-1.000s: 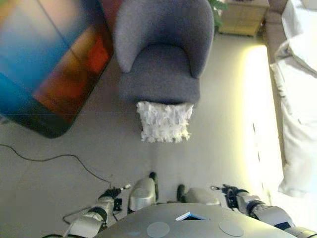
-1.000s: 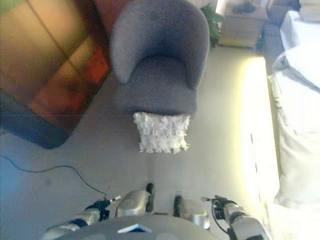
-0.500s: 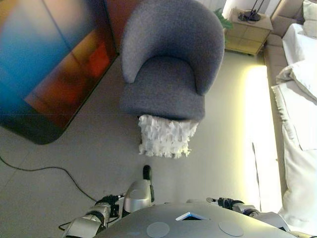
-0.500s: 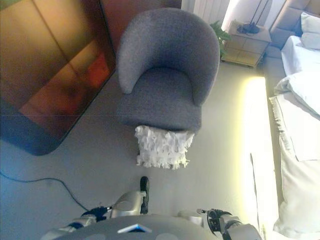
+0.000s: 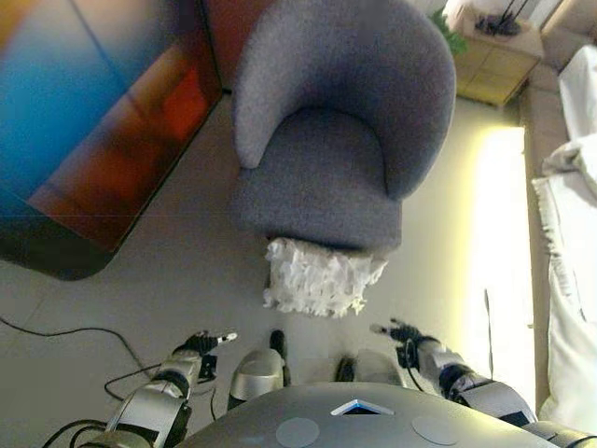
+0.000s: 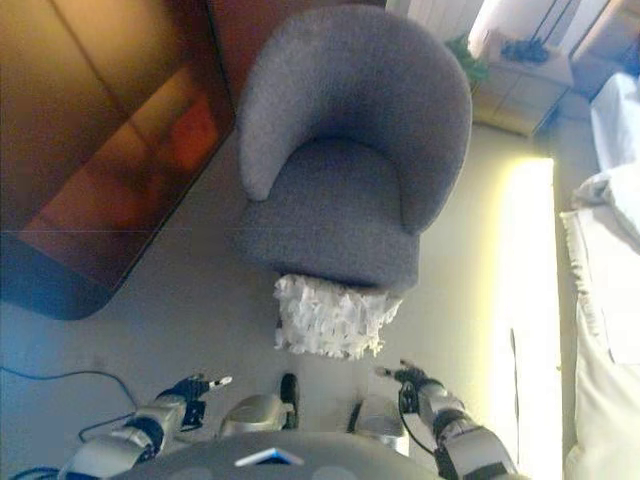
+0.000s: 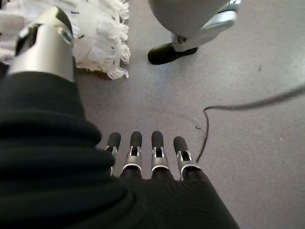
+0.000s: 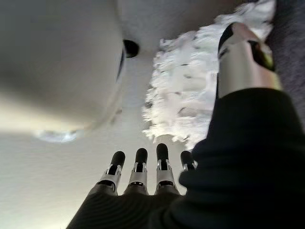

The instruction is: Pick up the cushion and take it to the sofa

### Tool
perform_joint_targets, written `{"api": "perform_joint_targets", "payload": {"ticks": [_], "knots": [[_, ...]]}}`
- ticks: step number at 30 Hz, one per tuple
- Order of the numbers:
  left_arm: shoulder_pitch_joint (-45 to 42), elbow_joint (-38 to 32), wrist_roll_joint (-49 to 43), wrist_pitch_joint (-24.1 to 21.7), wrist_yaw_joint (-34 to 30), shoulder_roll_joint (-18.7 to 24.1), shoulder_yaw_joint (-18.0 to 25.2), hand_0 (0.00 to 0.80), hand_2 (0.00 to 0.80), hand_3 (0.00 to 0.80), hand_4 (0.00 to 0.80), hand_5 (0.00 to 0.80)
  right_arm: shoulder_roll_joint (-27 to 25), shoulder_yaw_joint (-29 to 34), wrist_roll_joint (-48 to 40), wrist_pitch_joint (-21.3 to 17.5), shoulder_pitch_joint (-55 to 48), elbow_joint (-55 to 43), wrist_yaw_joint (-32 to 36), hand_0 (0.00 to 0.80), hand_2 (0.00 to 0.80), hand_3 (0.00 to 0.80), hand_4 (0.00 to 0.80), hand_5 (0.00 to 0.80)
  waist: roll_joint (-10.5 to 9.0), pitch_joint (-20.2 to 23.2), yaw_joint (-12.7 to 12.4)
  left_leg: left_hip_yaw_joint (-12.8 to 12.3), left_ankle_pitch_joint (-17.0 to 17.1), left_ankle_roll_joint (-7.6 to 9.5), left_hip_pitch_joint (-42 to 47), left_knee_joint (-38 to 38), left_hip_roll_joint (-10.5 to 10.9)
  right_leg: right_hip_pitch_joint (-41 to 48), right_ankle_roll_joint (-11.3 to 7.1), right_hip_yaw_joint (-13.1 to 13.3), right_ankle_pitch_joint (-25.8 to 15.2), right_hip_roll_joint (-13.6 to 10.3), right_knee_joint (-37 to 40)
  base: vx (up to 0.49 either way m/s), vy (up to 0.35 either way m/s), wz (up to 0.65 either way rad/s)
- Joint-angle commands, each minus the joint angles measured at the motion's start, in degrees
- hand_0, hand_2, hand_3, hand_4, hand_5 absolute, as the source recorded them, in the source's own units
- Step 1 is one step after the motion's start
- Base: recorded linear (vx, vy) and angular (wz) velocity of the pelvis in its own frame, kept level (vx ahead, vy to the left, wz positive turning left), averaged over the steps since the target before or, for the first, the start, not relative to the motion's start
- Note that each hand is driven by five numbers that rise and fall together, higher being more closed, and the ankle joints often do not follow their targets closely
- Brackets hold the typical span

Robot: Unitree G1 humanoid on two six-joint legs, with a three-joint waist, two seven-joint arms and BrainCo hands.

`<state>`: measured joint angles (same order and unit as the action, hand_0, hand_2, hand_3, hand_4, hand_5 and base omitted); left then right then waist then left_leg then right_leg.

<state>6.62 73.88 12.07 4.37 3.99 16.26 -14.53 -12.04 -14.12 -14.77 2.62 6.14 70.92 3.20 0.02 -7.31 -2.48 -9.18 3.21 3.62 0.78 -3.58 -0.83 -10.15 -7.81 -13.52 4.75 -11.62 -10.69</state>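
A white shaggy cushion [image 5: 322, 278] lies on the floor against the front of a grey armchair [image 5: 331, 131]. It also shows in the left wrist view [image 7: 97, 33] and the right wrist view [image 8: 190, 102]. My left hand [image 5: 201, 345] hangs low at the lower left, fingers straight, holding nothing. My right hand [image 5: 399, 334] is at the lower right, just below and right of the cushion, fingers straight and empty. A white-covered bed [image 5: 569, 280] runs along the right edge.
A large dark panel [image 5: 93, 121] with coloured reflections lies on the floor at the left. A wooden side table [image 5: 499, 56] stands at the back right, with a green plant [image 5: 452, 17] beside it. A black cord [image 5: 56, 331] lies on the floor at the lower left.
The camera has shifted, so armchair and cushion now sit nearer and lower in view. Both hands have come further into view, the right one closer to the cushion.
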Motion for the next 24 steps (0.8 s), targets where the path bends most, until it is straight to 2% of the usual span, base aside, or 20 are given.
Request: {"api": "perform_joint_targets", "payload": {"ticks": [1,3,7,11,12,14,16,18,20,23,24], "knots": [[0.8,1.0,2.1,-2.1,2.5,-0.4,1.7,0.0,0.0,0.0,0.0,0.0,-1.4,1.0,1.7,0.3,-0.8,1.2,1.3,0.0,0.0,0.0,0.0,0.0,0.09,-1.2,1.0,-0.9,-4.5,-2.46,0.7,0.6,-1.4,5.1,0.63,-0.2,-5.4,0.6,4.0,0.242,-0.192,0.15],[-0.3,1.0,2.8,-2.2,4.4,-1.0,2.5,0.0,0.0,0.0,0.0,0.0,-1.1,0.9,3.3,1.3,-2.0,2.2,1.8,0.0,0.0,0.0,0.0,0.0,-0.74,0.0,0.8,-0.4,-4.5,-3.09,1.2,1.2,-2.1,8.2,0.67,-0.5,-5.1,1.5,6.8,0.24,-0.232,0.09],[-0.7,2.0,1.6,-3.0,6.6,-1.2,4.2,0.0,0.0,0.0,0.0,0.0,-1.4,0.2,2.8,-1.2,-1.9,3.2,2.0,0.0,0.0,0.0,0.0,0.0,-1.54,1.1,-0.6,0.1,-4.0,-5.37,1.4,1.8,-4.0,12.2,1.73,-2.9,-4.7,2.7,10.9,0.143,-0.245,0.23],[-0.2,2.7,3.4,-4.4,10.0,-2.1,5.4,0.0,0.0,0.0,0.0,0.0,-2.2,-0.5,3.1,-1.7,1.0,2.9,0.9,0.0,0.0,0.0,0.0,0.0,-1.58,0.5,-1.0,-0.1,-5.0,-6.65,-2.9,9.2,-4.7,11.7,3.31,-3.3,-4.3,2.8,11.4,-0.02,-0.13,0.01],[0.1,2.6,3.8,-4.8,10.5,-2.6,5.5,0.0,0.0,0.0,0.0,0.0,-2.7,-0.5,3.0,-1.5,1.5,2.7,-0.1,0.0,0.0,0.0,0.0,0.0,-1.34,-0.3,-0.8,-1.1,-5.5,-7.04,-4.5,12.1,-5.2,11.4,3.83,-3.6,-3.9,2.4,10.7,-0.056,-0.007,0.12],[-0.1,2.1,4.4,-5.7,11.7,-3.2,5.5,0.0,0.0,0.0,0.0,0.0,-3.5,0.1,2.6,-1.3,2.0,2.6,-2.2,0.0,0.0,0.0,0.0,0.0,-0.33,-1.3,-0.2,-2.9,-4.0,-8.22,-5.4,13.1,-7.2,11.5,4.47,-4.4,-3.2,2.2,10.0,0.007,0.101,0.21],[-0.8,1.5,4.1,-7.4,13.0,-3.3,5.4,0.0,0.0,0.0,0.0,0.0,-4.2,0.7,2.1,-1.6,2.1,2.6,-3.8,0.0,0.0,0.0,0.0,0.0,0.75,-1.9,0.0,-2.3,-1.1,-9.42,-4.8,10.5,-8.6,12.3,4.42,-4.4,-2.9,1.9,10.2,0.119,0.185,0.21],[-0.8,1.0,3.2,-8.8,13.5,-3.1,5.4,0.0,0.0,0.0,0.0,0.0,-4.7,0.8,2.1,-2.3,2.5,2.6,-5.2,0.0,0.0,0.0,0.0,0.0,1.36,-2.0,0.0,-1.4,0.6,-9.8,-5.1,8.2,-9.5,12.3,4.27,-3.8,-2.6,1.6,10.3,0.115,0.179,0.18],[1.2,0.2,2.4,-9.5,13.7,-2.6,4.4,0.0,0.0,0.0,0.0,0.0,-5.4,0.7,2.3,-4.2,4.1,2.4,-8.1,0.0,0.0,0.0,0.0,0.0,1.95,-3.2,0.8,-2.2,-0.9,-9.07,-5.2,7.0,-9.3,9.9,3.97,-3.6,-2.2,0.6,8.7,0.01,0.213,0.09],[6.3,-1.2,2.0,-11.0,14.7,-1.3,1.2,0.0,0.0,0.0,0.0,0.0,-6.3,-0.6,2.1,-5.6,8.4,0.7,-12.4,0.0,0.0,0.0,0.0,0.0,2.62,-7.1,2.0,-1.7,-1.7,-9.17,-9.9,9.5,-9.1,3.6,3.68,-2.5,-1.7,-0.5,4.3,-0.166,0.142,-0.03],[10.2,-2.2,3.3,-10.8,16.7,-0.7,-1.1,0.0,0.0,0.0,0.0,0.0,-6.2,-2.1,1.6,-5.8,12.2,0.1,-14.8,0.0,0.0,0.0,0.0,0.0,2.64,-9.8,2.5,-1.5,-1.7,-9.25,-13.9,11.5,-9.1,-0.7,3.34,-1.9,-2.4,-1.3,2.4,-0.304,0.083,-0.05]]}}
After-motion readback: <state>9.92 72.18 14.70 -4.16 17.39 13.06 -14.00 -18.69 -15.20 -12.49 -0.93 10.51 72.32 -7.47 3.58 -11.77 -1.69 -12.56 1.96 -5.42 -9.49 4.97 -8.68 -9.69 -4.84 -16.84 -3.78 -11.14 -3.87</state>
